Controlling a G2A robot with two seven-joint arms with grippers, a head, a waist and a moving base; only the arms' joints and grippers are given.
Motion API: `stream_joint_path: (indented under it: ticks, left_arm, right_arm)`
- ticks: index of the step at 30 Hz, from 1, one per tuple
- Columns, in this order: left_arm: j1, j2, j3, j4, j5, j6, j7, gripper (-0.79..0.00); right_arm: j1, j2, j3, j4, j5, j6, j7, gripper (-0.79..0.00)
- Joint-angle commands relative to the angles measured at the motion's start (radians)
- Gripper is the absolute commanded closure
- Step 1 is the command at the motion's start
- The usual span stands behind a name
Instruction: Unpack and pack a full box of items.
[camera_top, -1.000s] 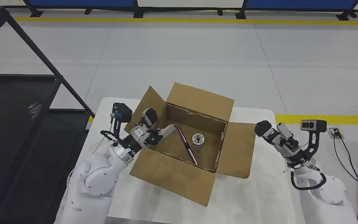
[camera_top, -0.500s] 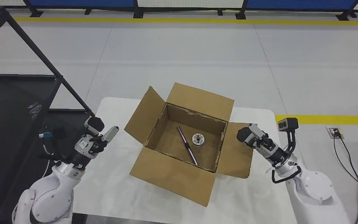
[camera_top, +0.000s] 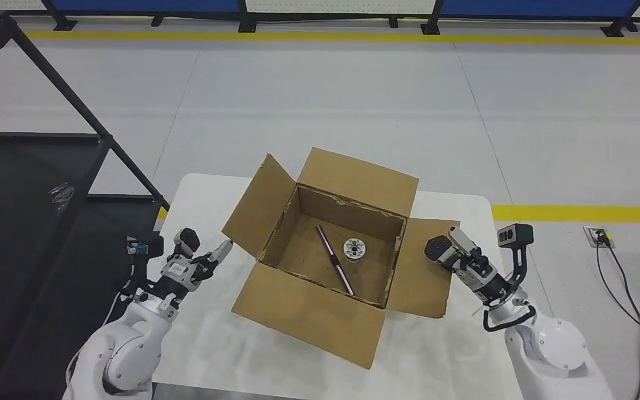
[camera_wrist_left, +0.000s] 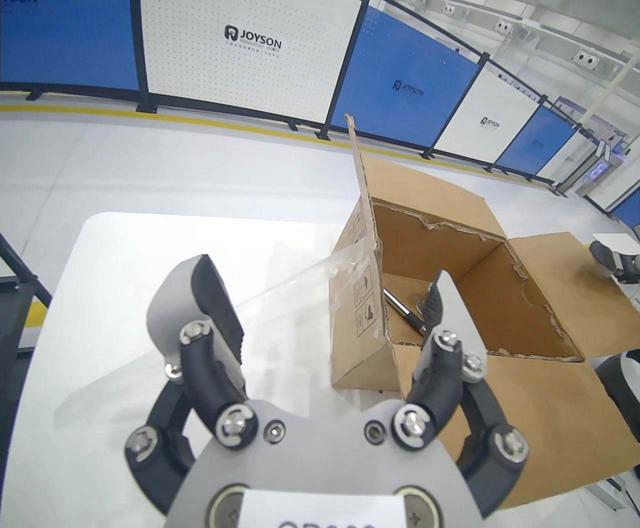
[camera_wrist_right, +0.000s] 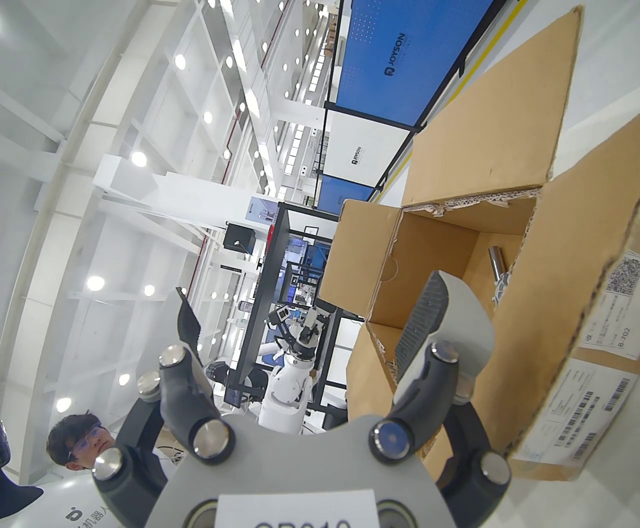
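Observation:
An open cardboard box (camera_top: 330, 310) stands mid-table with all its flaps folded out. On its floor lie a dark pen-like rod (camera_top: 334, 258) and a small round white and black part (camera_top: 354, 247). My left gripper (camera_top: 215, 258) hovers over the table just left of the box's left flap, open and empty. In the left wrist view the left gripper (camera_wrist_left: 325, 290) faces the box corner (camera_wrist_left: 357, 320), with the rod (camera_wrist_left: 402, 307) beyond. My right gripper (camera_top: 440, 247) is at the right flap, open and empty. The right wrist view has the right gripper (camera_wrist_right: 310, 305) beside the box wall (camera_wrist_right: 430, 260).
A strip of clear tape (camera_wrist_left: 280, 300) hangs off the left flap toward the left gripper. The white table (camera_top: 200, 200) has bare room left of the box. A black metal frame (camera_top: 80, 110) stands off the table's left side. Printed labels (camera_wrist_right: 590, 400) are on the box's outer wall below the right flap.
The left gripper pulled back from the box's left wall, out over the table, then drifted slightly back toward the flap. The right gripper moved in to the right flap.

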Motion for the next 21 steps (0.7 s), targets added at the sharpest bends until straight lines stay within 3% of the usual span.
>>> stream_joint_path:
  ticks: [1, 14, 21]
  left_arm:
    - [-0.021, 0.000, 0.021, 0.019, -0.018, -0.006, -0.012, 0.000]
    - [-0.077, 0.003, 0.072, 0.062, -0.086, -0.003, -0.053, 0.000]
    - [-0.046, 0.008, 0.070, 0.035, -0.137, -0.020, -0.064, 0.000]
  right_arm:
    - [-0.011, 0.001, -0.001, -0.008, -0.006, -0.010, 0.001, -0.785]
    - [-0.020, 0.008, 0.007, -0.012, -0.024, -0.020, 0.009, -0.785]
    - [0.007, 0.009, -0.002, 0.009, -0.027, -0.013, 0.007, -0.785]
